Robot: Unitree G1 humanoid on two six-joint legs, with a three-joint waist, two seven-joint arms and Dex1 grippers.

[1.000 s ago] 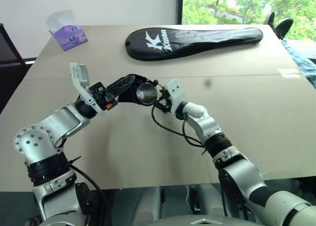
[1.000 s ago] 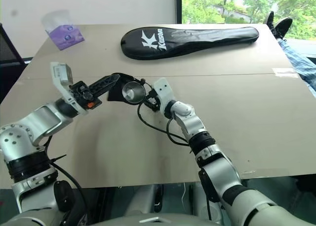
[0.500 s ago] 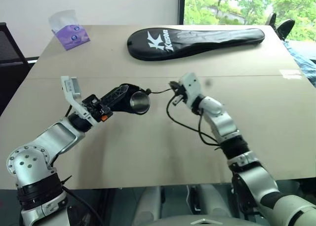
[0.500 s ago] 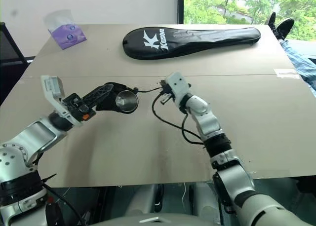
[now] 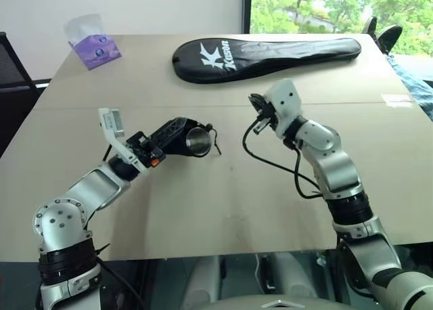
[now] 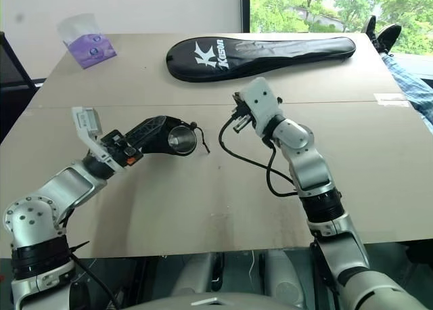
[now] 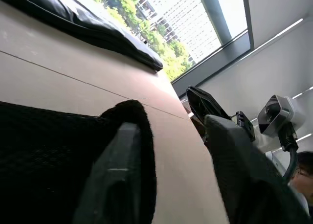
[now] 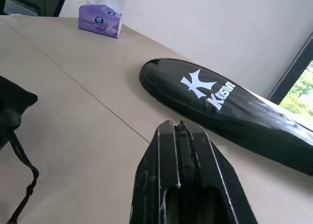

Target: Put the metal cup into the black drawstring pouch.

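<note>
The right gripper (image 8: 181, 131), fingers pressed together and empty, hangs above the middle of the tan table (image 5: 203, 215), raised clear of its surface. At about nine o'clock from it, the left gripper (image 5: 181, 135) reaches level across the table with one finger (image 7: 117, 185) buried in the fabric of the black drawstring pouch (image 5: 177, 141) and the other finger standing apart beside it in the left wrist view; whether the pouch is pinched or merely resting on that finger cannot be told.

The metal cup (image 5: 197, 141) sits in the mouth of the pouch, its open rim turned up toward the head cameras, the dark cloth gathered around its sides. The pouch's thin cord (image 5: 215, 145) trails loose off the rim onto the table at about three o'clock from the cup, and its knotted end also shows in the right wrist view.

Bare tabletop lies between the two grippers. At twelve o'clock from the cup, well apart at the far side of the table, lies a long black racket cover (image 5: 270, 53) with white lettering. At about ten o'clock, in the far left corner, stands a purple tissue box (image 5: 96, 50) with a white tissue standing out of its top. A seam (image 5: 379, 103) runs across the table between the grippers and the racket cover.
</note>
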